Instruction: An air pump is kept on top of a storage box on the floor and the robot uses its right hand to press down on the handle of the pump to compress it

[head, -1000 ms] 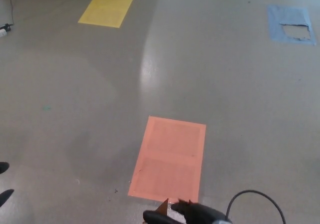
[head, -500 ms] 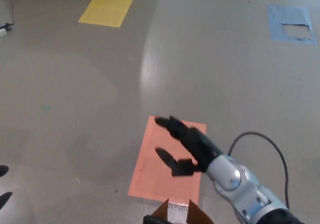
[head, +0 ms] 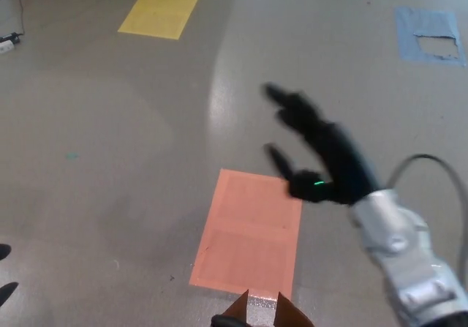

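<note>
While my head camera looks down at the floor (head: 110,159), I record my right hand (head: 322,155) raised in mid-air above it, entering from the lower right corner of the picture on a silver forearm (head: 406,257). Its black fingers (head: 289,104) are spread apart and hold nothing; the thumb (head: 278,159) stands clear of the two upper fingers, and a small green light shows near the base of the hand. The hand is motion-blurred, so I cannot give finer detail of the fingertips. A grey cable (head: 431,162) loops beside the forearm near the right edge. Beneath the hand, an orange rectangle (head: 248,232) lies flat on the floor near the bottom centre; the hand overlaps its upper right corner in the picture, but I cannot tell the gap between them. At the very bottom edge, just below the orange rectangle, I see brown flaps (head: 281,314) and a black rounded part (head: 228,320), cut off by the frame; I cannot tell whether these belong to the storage box and air pump. A yellow rectangle (head: 161,11) lies toward the top left corner of the floor, and a torn blue patch (head: 431,36) toward the top right. Two dark shapes (head: 6,272) sit at the left edge. They are the fingertips of my left hand.
</note>
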Controlling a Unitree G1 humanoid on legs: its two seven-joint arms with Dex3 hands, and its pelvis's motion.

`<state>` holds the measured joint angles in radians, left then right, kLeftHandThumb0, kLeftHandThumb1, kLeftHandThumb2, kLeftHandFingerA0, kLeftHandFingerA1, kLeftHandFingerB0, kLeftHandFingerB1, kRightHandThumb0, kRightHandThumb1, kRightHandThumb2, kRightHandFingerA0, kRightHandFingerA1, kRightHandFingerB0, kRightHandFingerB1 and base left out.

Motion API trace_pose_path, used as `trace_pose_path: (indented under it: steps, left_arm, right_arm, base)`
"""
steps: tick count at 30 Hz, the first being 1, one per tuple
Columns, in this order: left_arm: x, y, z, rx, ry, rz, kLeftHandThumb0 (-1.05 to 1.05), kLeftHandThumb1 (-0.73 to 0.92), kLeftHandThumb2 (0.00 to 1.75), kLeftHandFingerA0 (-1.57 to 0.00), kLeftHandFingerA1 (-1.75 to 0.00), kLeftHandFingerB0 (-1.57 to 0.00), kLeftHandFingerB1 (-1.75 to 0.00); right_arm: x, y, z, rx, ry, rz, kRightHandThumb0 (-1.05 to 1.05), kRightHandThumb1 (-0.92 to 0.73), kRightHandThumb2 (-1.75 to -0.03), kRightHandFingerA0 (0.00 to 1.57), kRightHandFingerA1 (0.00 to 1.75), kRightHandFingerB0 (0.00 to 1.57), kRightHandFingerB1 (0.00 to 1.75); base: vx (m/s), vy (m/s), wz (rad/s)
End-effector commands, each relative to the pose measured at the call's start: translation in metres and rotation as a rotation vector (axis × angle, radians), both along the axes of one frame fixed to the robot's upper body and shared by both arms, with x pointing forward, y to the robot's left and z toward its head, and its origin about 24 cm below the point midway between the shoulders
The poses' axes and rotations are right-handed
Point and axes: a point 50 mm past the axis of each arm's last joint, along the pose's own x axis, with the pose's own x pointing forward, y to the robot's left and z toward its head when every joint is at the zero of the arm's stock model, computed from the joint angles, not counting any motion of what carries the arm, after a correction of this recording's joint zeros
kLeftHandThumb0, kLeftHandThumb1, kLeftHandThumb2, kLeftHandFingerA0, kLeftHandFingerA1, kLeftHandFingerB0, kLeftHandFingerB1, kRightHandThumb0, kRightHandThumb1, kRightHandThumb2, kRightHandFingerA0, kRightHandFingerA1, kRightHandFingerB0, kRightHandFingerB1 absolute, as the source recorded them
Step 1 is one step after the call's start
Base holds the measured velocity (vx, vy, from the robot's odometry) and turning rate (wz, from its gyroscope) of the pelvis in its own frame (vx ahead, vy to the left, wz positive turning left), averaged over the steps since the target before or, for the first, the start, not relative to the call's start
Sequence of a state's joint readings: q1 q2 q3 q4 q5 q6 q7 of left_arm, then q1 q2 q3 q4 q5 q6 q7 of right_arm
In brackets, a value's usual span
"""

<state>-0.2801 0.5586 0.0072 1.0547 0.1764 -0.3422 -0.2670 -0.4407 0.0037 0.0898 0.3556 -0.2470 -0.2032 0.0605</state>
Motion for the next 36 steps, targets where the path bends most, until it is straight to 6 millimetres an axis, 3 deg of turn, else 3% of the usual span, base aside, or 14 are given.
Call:
trace_pose_path:
  steps: [1, 3, 7, 11, 12, 14, 16, 17, 21, 22, 23, 26, 29, 36]
  left_arm:
    - [-0.014, 0.012, -0.005, 0.01, 0.019, 0.066, -0.62, 0.84, 0.65, -0.25, -0.33, -0.15, -0.28]
    - [-0.014, 0.012, -0.007, 0.007, 0.021, 0.068, -0.63, 0.84, 0.64, -0.25, -0.33, -0.15, -0.28]
    - [-0.023, 0.011, -0.014, 0.005, 0.036, 0.078, -0.63, 0.84, 0.65, -0.25, -0.33, -0.16, -0.28]
    - [-0.009, 0.013, -0.001, 0.009, -0.001, 0.082, -0.62, 0.84, 0.64, -0.25, -0.33, -0.15, -0.28]
    - [-0.008, 0.014, 0.0, -0.001, -0.009, 0.082, -0.67, 0.71, 0.89, -0.17, -0.43, -0.1, -0.39]
    - [-0.013, 0.012, -0.005, -0.006, 0.001, 0.078, -0.68, 0.71, 0.89, -0.17, -0.43, -0.11, -0.39]
    - [-0.013, 0.012, -0.005, 0.003, 0.004, 0.07, -0.67, 0.71, 0.89, -0.18, -0.43, -0.11, -0.39]
    - [-0.011, 0.012, -0.002, 0.005, -0.004, 0.068, -0.63, 0.84, 0.65, -0.26, -0.34, -0.15, -0.29]
    - [-0.008, 0.015, 0.002, 0.01, 0.001, 0.064, -0.62, 0.85, 0.64, -0.24, -0.33, -0.15, -0.28]
    - [-0.007, 0.015, 0.002, 0.01, 0.001, 0.064, -0.61, 0.84, 0.65, -0.24, -0.33, -0.15, -0.29]
    - [-0.007, 0.015, 0.002, 0.008, 0.003, 0.063, -0.61, 0.84, 0.64, -0.25, -0.33, -0.16, -0.29]
    - [-0.006, 0.014, 0.003, 0.002, 0.004, 0.066, -0.6, 0.84, 0.64, -0.26, -0.33, -0.16, -0.29]
    - [-0.002, 0.015, 0.005, 0.006, 0.0, 0.073, -0.6, 0.84, 0.64, -0.25, -0.33, -0.16, -0.29]
    - [-0.005, 0.015, -0.001, -0.008, 0.02, 0.09, -0.59, 0.84, 0.65, -0.24, -0.34, -0.16, -0.29]
  right_arm:
    - [-0.022, -0.11, -0.022, 0.233, -0.059, -0.433, -0.35, -0.55, -1.1, 0.0, 0.48, 0.0, 0.47]
    - [-0.021, -0.117, -0.033, 0.224, -0.022, -0.484, -0.34, -0.57, -1.11, 0.0, 0.48, 0.0, 0.46]
    - [-0.026, -0.142, -0.087, 0.071, 0.247, -0.641, -0.33, -0.61, -1.12, 0.01, 0.47, 0.0, 0.45]
    - [-0.019, -0.144, -0.094, 0.057, 0.33, -0.664, -0.31, -0.65, -1.13, 0.0, 0.47, 0.0, 0.45]
    - [-0.019, -0.146, -0.099, 0.003, 0.382, -0.665, -0.31, -0.65, -1.13, 0.0, 0.46, 0.0, 0.45]
    - [-0.027, -0.15, -0.113, -0.069, 0.472, -0.68, -0.32, -0.62, -1.11, 0.0, 0.46, 0.0, 0.45]
    - [-0.032, -0.152, -0.122, -0.101, 0.527, -0.684, -0.32, -0.61, -1.11, 0.0, 0.46, 0.0, 0.45]
    - [-0.034, -0.151, -0.127, -0.14, 0.576, -0.68, -0.32, -0.62, -1.12, 0.0, 0.46, 0.0, 0.45]
    - [-0.048, -0.151, -0.147, -0.212, 0.722, -0.655, -0.31, -0.63, -1.12, 0.0, 0.47, 0.0, 0.45]
    - [-0.054, -0.152, -0.154, -0.217, 0.774, -0.647, -0.65, -0.69, -0.97, 0.04, 0.39, 0.02, 0.36]
    - [-0.059, -0.154, -0.159, -0.221, 0.815, -0.647, -0.66, -0.71, -0.97, 0.05, 0.38, 0.04, 0.35]
    - [-0.069, -0.158, -0.167, -0.202, 0.906, -0.658, -0.65, -0.71, -0.99, 0.04, 0.36, 0.04, 0.33]
    - [-0.07, -0.159, -0.169, -0.205, 0.961, -0.627, -0.73, -0.8, -1.02, 0.06, 0.23, 0.06, 0.22]
    - [-0.07, -0.158, -0.17, -0.25, 0.981, -0.591, -0.71, -0.81, -1.04, 0.04, 0.21, 0.04, 0.21]
  base:
    - [0.0, 0.0, 0.0]
    - [0.0, 0.0, 0.0]
    - [0.0, 0.0, 0.0]
    - [0.0, 0.0, 0.0]
    - [0.0, 0.0, 0.0]
    - [0.0, 0.0, 0.0]
    - [0.0, 0.0, 0.0]
    - [0.0, 0.0, 0.0]
    - [0.0, 0.0, 0.0]
    - [0.0, 0.0, 0.0]
    - [0.0, 0.0, 0.0]
    - [0.0, 0.0, 0.0]
    - [0.0, 0.0, 0.0]
    - [0.0, 0.0, 0.0]
